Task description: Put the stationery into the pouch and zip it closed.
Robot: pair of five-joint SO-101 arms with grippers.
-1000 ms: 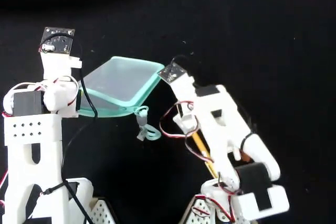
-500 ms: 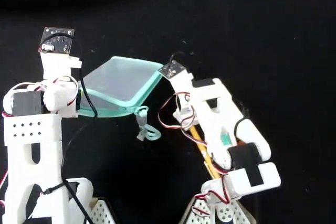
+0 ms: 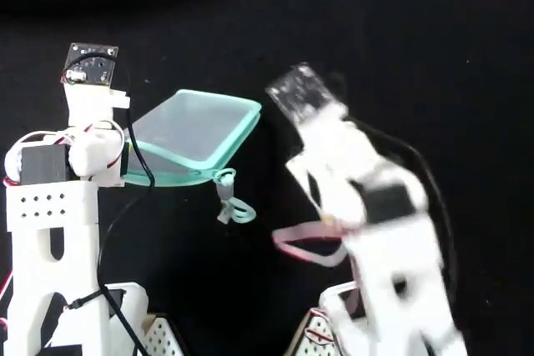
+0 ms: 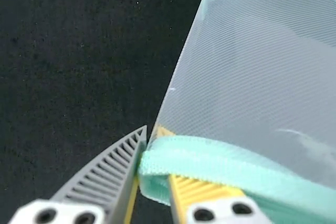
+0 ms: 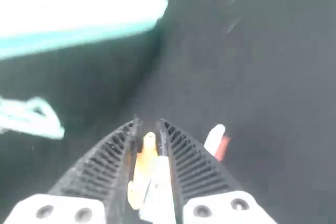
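Note:
A translucent pouch with a teal zip edge lies tilted on the black cloth. My left gripper is shut on the pouch's teal rim at its near corner. The teal zip cord trails off the pouch's end onto the cloth. My right arm stands to the right of the pouch, blurred. In the right wrist view my right gripper is shut on a yellow-orange pencil, above the cloth and short of the pouch. A small white and red piece shows just beside its fingers.
The black cloth runs open to the right and behind the pouch. Both arm bases stand at the near edge. Cables and a pale wall lie beyond the table's far edge.
The right arm has risen and swung away from the near edge, and its wrist has shifted right of the pouch's corner. The left arm and the pouch have kept still.

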